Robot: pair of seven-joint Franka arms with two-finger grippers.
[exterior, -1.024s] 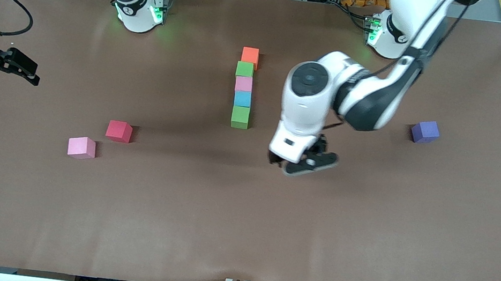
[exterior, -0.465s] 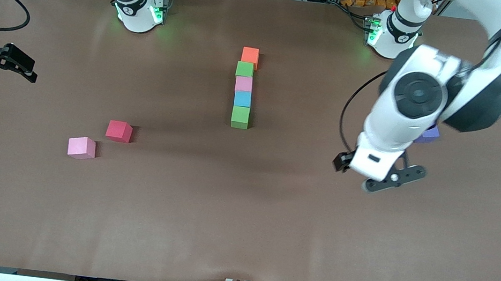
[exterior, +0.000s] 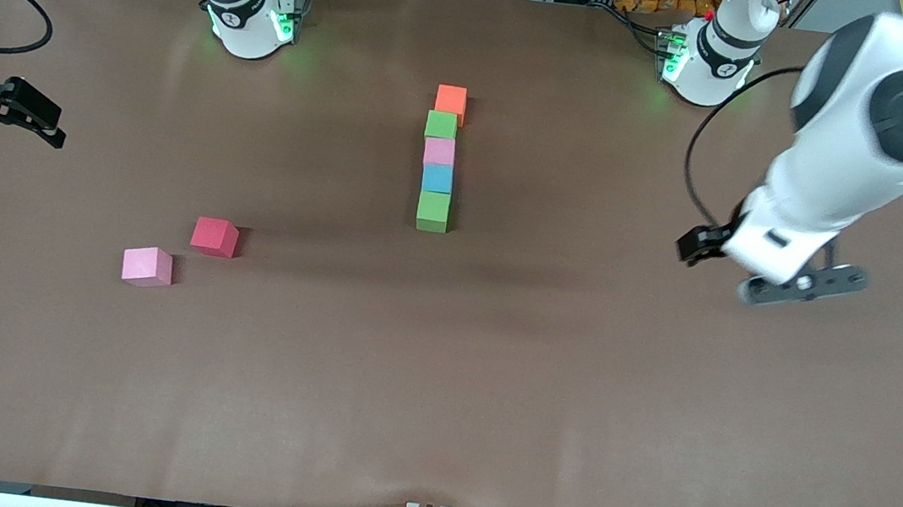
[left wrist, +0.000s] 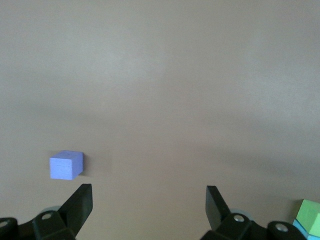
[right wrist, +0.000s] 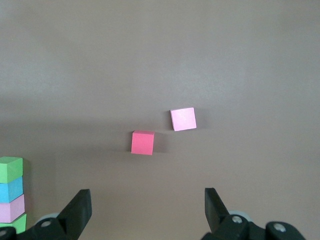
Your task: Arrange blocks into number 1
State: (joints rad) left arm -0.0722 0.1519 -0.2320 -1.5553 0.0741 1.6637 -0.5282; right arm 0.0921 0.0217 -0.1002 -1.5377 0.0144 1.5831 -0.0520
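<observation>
Five blocks form a column mid-table: orange (exterior: pixel 450 100), green (exterior: pixel 441 125), pink (exterior: pixel 439 151), light blue (exterior: pixel 437 177), green (exterior: pixel 432 210). A red block (exterior: pixel 214 236) and a second pink block (exterior: pixel 147 266) lie loose toward the right arm's end. The purple block (left wrist: pixel 66 165) shows only in the left wrist view; the left arm covers it in the front view. My left gripper (exterior: pixel 736 256) (left wrist: pixel 148 189) hangs open and empty over the table beside the purple block. My right gripper (exterior: pixel 25 118) (right wrist: pixel 146 192) waits open and empty at the right arm's end.
The brown table (exterior: pixel 436 388) has no other objects. In the right wrist view the red block (right wrist: pixel 143 142) and pink block (right wrist: pixel 183 119) lie side by side, with the column's end (right wrist: pixel 11 189) at the picture's edge.
The left arm has swung from beside the column toward its own end of the table and now covers the purple block. The right gripper has hardly moved. No block has shifted.
</observation>
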